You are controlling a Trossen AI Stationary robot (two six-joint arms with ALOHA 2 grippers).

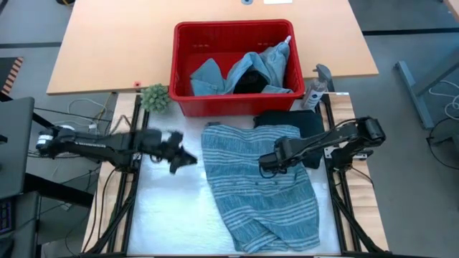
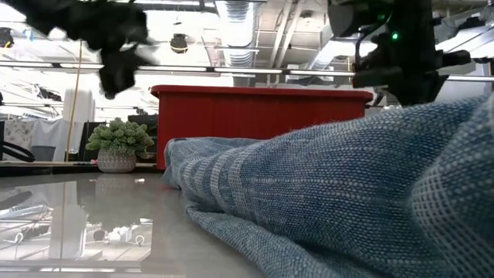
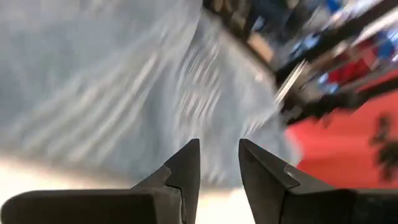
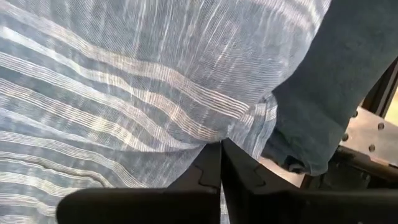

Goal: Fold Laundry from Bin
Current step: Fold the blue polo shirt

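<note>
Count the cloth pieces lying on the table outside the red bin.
2: a striped blue-grey cloth spread across the table's middle, and a dark garment partly under its far right edge, just in front of the bin. More may be hidden beneath.

The bin (image 1: 233, 36) is bright red. Inside it lie light blue denim pieces (image 1: 211, 75) around a black garment (image 1: 249, 80). The spread cloth (image 1: 254, 193) is blue-grey with pale thin stripes in bands. Beside it sits a dark folded garment (image 1: 297, 122). The worktop (image 1: 154, 208) is white; the small plant (image 1: 154, 97) is green.
</note>
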